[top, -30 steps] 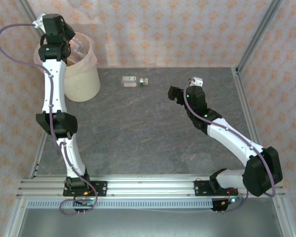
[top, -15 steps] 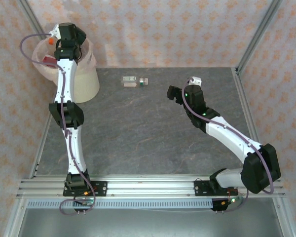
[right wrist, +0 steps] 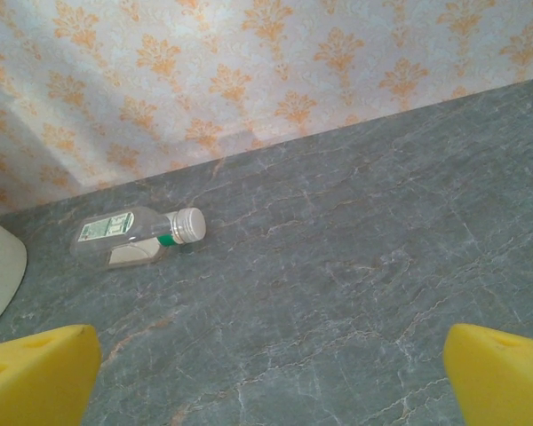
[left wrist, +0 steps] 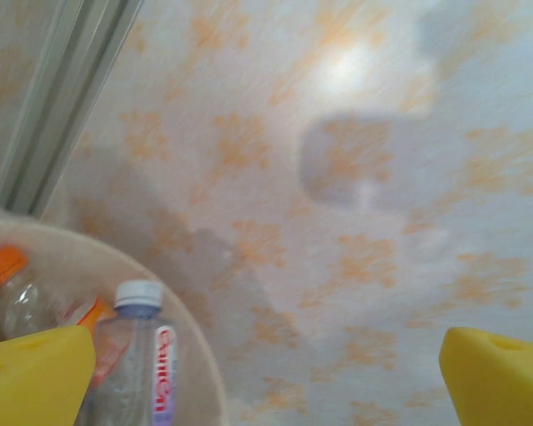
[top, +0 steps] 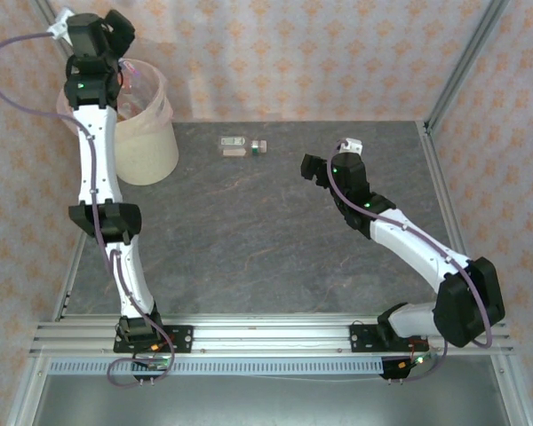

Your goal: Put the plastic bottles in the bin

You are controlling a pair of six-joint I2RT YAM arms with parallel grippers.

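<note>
**Top external and wrist views: handling of the clear bottle (right wrist: 129,231)**

Nearest, the right tool (top: 313,169) hangs at about 1 o'clock of the surface (top: 249,257), its fingers set wide apart and holding nothing. At 10 o'clock from it, and well apart, the clear bottle lies on its side near the back wall (right wrist: 249,71). It has a green label and a white cap. A pale patch on it is another face of its label. At 11 o'clock, in the far corner, stands the bag-lined bin (top: 151,146). The left tool (top: 115,28) is raised over the bin's far side, fingers likewise spread and empty. In the left wrist view, a white-capped bottle (left wrist: 138,355) and an orange-capped bottle (left wrist: 9,284) rest inside the bin.

Handling, as judged: the clear bottle looks empty, hence light. Its thin wall should yield under pressure, and its smooth round body may roll or slip. The best hold is probably across the labelled mid-body, fingers square to the long axis, closing gently. The neck below the cap is stiffer but narrower.
</note>
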